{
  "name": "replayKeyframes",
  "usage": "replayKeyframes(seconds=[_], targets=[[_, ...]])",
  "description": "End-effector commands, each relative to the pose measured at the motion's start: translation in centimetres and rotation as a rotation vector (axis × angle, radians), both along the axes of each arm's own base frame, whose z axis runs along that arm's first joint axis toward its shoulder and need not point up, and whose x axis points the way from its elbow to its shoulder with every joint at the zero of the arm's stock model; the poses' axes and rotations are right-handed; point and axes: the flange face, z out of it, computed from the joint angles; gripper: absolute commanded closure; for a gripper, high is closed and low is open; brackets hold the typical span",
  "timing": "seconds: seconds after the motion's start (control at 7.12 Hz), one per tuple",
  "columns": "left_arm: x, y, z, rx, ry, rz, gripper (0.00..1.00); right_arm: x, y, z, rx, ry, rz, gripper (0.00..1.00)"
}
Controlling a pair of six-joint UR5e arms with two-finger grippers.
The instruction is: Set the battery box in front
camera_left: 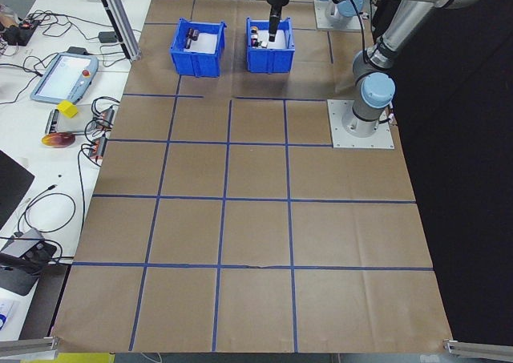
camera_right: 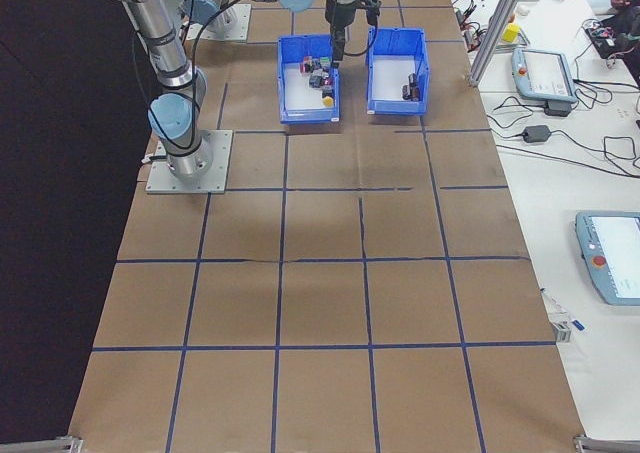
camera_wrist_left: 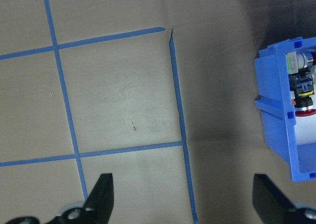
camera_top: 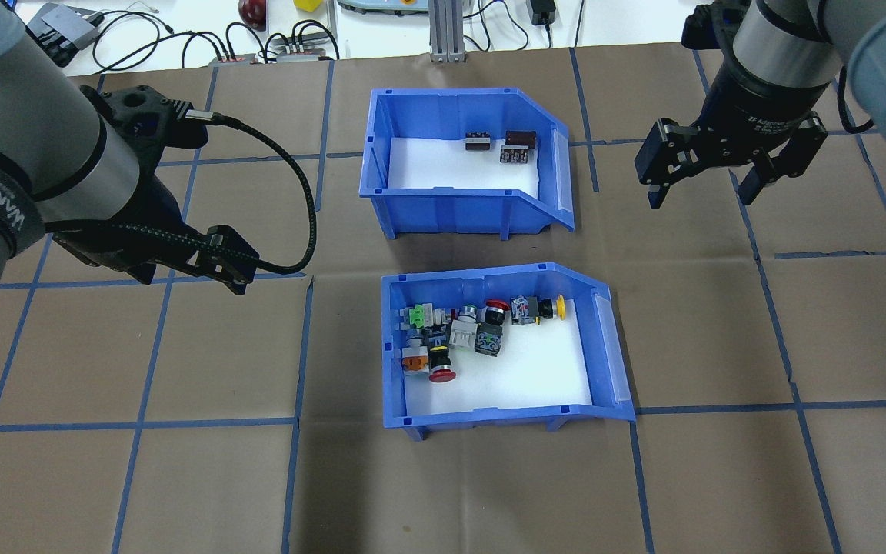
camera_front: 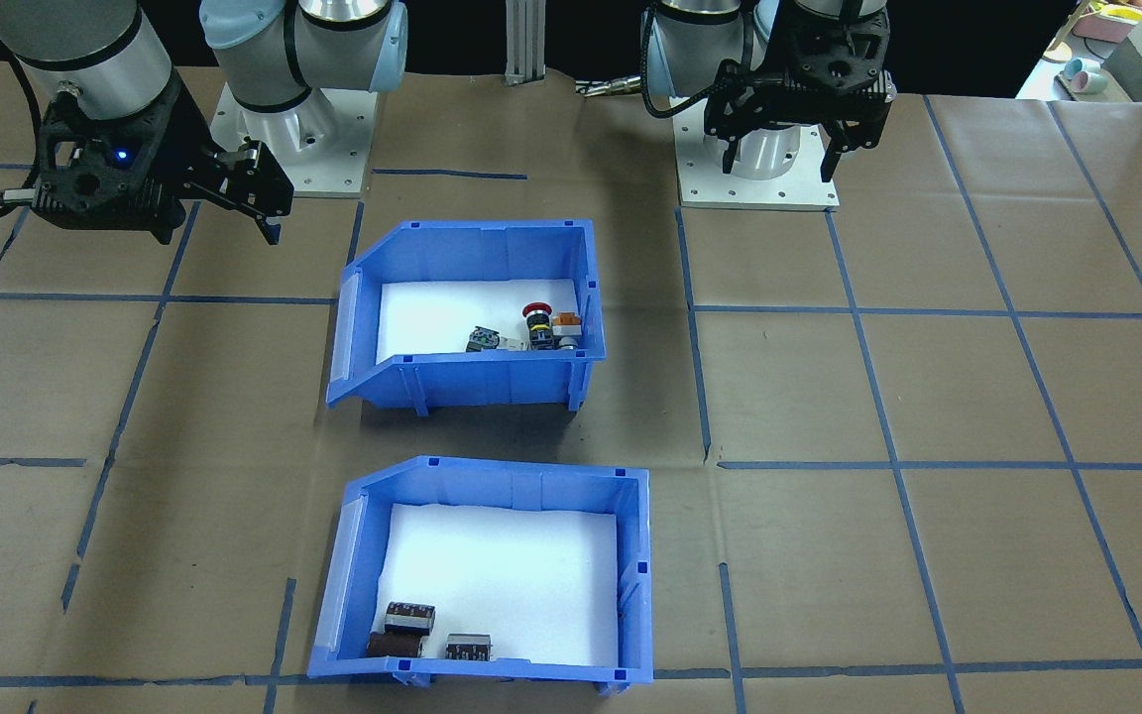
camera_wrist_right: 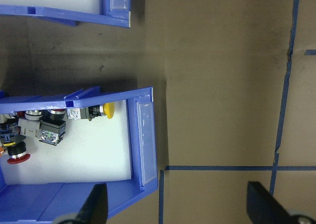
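Battery box (camera_top: 458, 204) sits well apart from both end effectors — left (camera_top: 237, 271), right (camera_top: 704, 181) — each wide, empty.

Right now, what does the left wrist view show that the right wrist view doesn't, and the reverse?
Left wrist only: the button bin's closed back corner, with bare taped paper beside it. Right wrist only: that bin's clear-lipped open front, a yellow push-button, and a corner of the battery box beyond. Shared: the button bin, a red push-button, and open jaws holding nothing.
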Motion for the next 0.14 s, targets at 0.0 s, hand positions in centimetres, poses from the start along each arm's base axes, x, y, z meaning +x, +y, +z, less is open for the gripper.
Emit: replayKeyframes(seconds=[0.0], targets=[[0.00,0.05,-0.01,0.000,0.000,0.000,0.01,0.02,0.13,0.07,0.000,-0.002,0.000,0.00]])
